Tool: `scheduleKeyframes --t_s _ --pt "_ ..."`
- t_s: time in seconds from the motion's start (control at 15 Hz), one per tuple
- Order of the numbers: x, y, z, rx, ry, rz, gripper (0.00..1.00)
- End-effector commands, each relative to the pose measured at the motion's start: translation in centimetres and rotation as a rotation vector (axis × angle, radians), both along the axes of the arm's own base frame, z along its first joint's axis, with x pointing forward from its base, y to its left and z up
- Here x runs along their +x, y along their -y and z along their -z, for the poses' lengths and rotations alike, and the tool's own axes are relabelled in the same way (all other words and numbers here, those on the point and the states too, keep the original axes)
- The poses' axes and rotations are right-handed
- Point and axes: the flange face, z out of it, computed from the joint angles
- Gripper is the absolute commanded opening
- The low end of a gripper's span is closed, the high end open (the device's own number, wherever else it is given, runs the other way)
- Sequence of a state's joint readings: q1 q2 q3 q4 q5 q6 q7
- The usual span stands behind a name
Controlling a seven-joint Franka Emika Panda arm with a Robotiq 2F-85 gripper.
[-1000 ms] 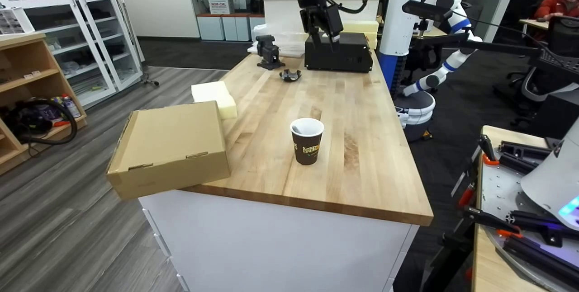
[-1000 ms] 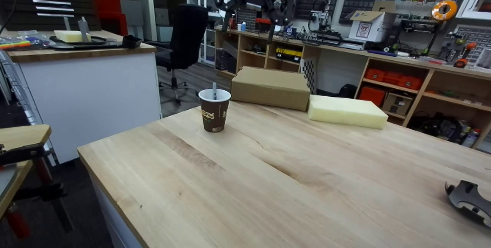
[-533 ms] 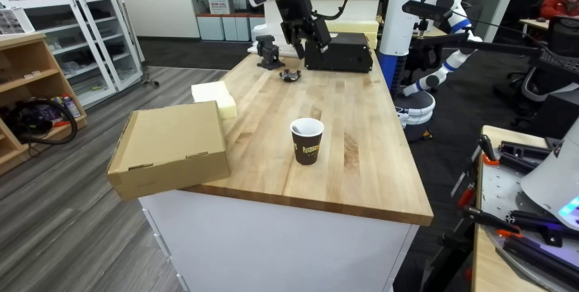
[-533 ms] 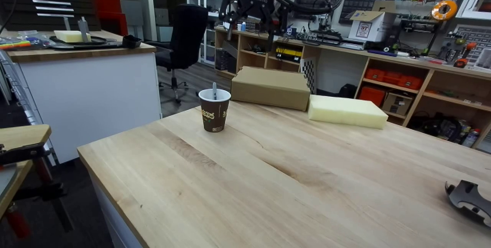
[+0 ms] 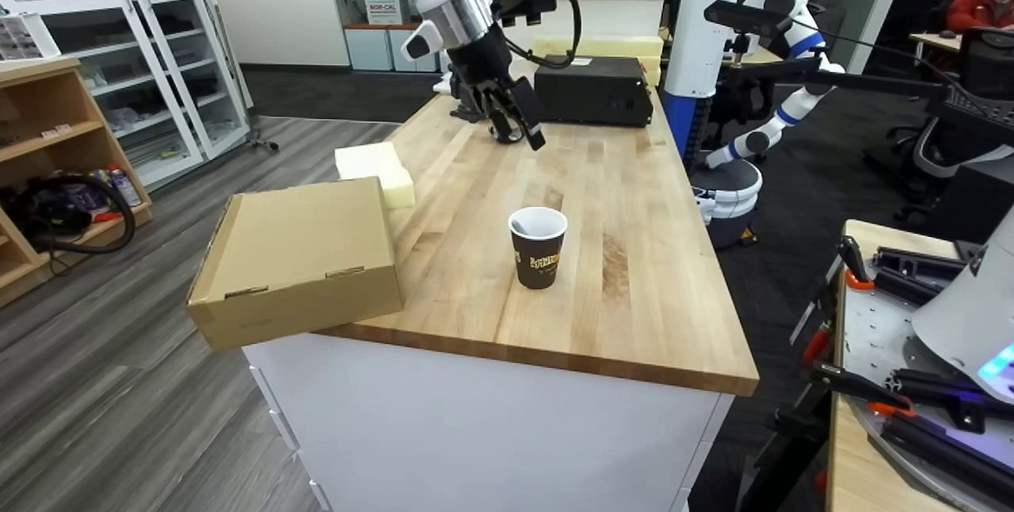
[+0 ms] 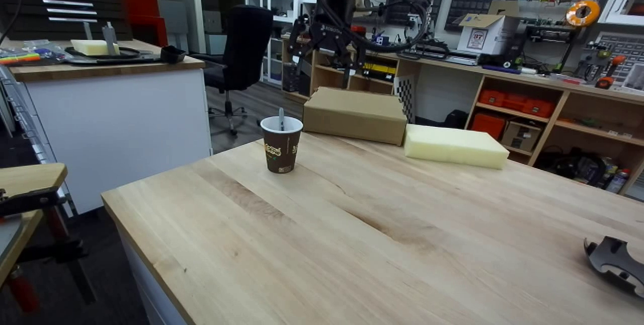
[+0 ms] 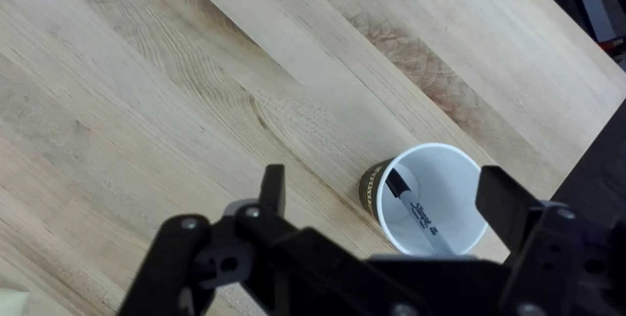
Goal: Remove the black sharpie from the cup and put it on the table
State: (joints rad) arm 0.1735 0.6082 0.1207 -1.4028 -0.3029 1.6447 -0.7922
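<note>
Light, rectangular wooden table (image 5: 657, 314) stretches beneath a black, two-fingered pincer (image 7: 388, 194), its fingers spread wide apart; a white-rimmed, dark brown paper cup (image 5: 539, 266) stands upright, below and well apart from the pincer. Inside the cup leans a slender black-capped, grey-barrelled Sharpie marker (image 7: 418, 213), showing between the pincer's fingers in the wrist view.

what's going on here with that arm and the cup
A robot arm holds its open end effector above the table, gripping nothing. It is apparently meant to take the sharpie out of the cup and lay it down. The sharpie leans inside the cup, black end down, and the cup stands upright.
</note>
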Motion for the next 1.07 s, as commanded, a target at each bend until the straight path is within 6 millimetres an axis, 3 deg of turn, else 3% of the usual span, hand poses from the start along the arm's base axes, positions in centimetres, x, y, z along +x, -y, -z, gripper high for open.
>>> scheduleKeyframes --t_s 0.0,0.27,0.53,1.0 --pt "0.8 -3.3 1.1 -0.02 -0.011 0.049 1.0" --pt "-0.1 -7.6 3.4 -0.034 -0.003 0.071 1.0" --pt "-1.7 -10.2 4.1 -0.039 -0.012 0.094 1.0" --pt "-3.8 -10.5 4.7 -0.112 -0.057 0.174 1.0"
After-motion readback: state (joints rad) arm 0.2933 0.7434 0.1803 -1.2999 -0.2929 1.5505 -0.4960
